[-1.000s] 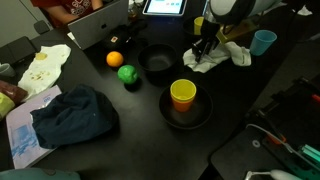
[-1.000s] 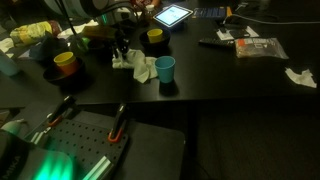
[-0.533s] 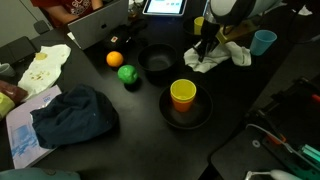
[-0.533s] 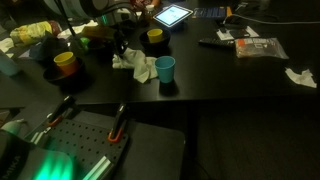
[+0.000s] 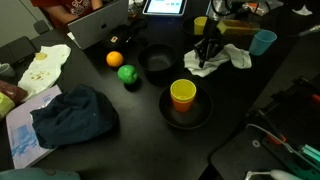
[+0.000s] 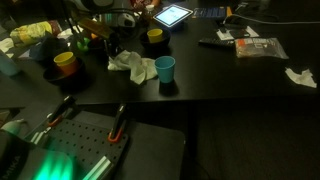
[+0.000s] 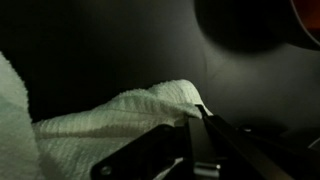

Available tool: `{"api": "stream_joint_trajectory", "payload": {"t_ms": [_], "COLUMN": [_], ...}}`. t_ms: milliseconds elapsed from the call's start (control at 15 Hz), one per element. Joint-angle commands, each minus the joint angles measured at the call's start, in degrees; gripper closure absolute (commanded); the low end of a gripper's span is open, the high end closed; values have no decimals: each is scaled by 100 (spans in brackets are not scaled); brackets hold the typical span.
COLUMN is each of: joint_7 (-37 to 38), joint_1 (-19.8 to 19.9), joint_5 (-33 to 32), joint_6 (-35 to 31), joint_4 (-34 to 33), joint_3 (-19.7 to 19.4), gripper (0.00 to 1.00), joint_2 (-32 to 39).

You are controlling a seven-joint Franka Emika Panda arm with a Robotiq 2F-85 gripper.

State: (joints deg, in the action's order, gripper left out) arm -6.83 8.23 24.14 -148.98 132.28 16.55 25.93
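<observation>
A white waffle-weave cloth (image 5: 226, 58) lies crumpled on the dark table. My gripper (image 5: 207, 50) stands over the cloth's near edge, pointing down. In the wrist view the black fingertips (image 7: 203, 118) meet on a raised fold of the cloth (image 7: 110, 118), so the gripper (image 7: 197, 113) is shut on it. In an exterior view the same cloth (image 6: 135, 66) sits below the gripper (image 6: 113, 50), beside a blue cup (image 6: 165, 69).
A yellow cup (image 5: 183, 94) stands in a black bowl (image 5: 200, 115) close by. Another black bowl (image 5: 155, 63), a green apple (image 5: 127, 74) and an orange (image 5: 114, 59) lie further over. A blue cup (image 5: 263, 42), a tablet (image 5: 165, 6) and a dark cloth (image 5: 72, 115) are also there.
The jaws have closed onto the white cloth. The arm has moved a little sideways, shifting the cloth slightly.
</observation>
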Motion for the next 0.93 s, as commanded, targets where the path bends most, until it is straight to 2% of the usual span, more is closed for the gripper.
{"api": "stream_joint_trajectory", "payload": {"t_ms": [0, 333, 600, 867], "joint_7": [-415, -523, -270, -245], "joint_1": [182, 26, -282, -490], "joint_5": [596, 951, 662, 707], "joint_6": [774, 1524, 1702, 1811], "joint_4": [-223, -403, -457, -482], "joint_3": [56, -187, -510, -729], "gripper": [99, 99, 99, 99], "joint_2": [-242, -805, -1368, -1922]}}
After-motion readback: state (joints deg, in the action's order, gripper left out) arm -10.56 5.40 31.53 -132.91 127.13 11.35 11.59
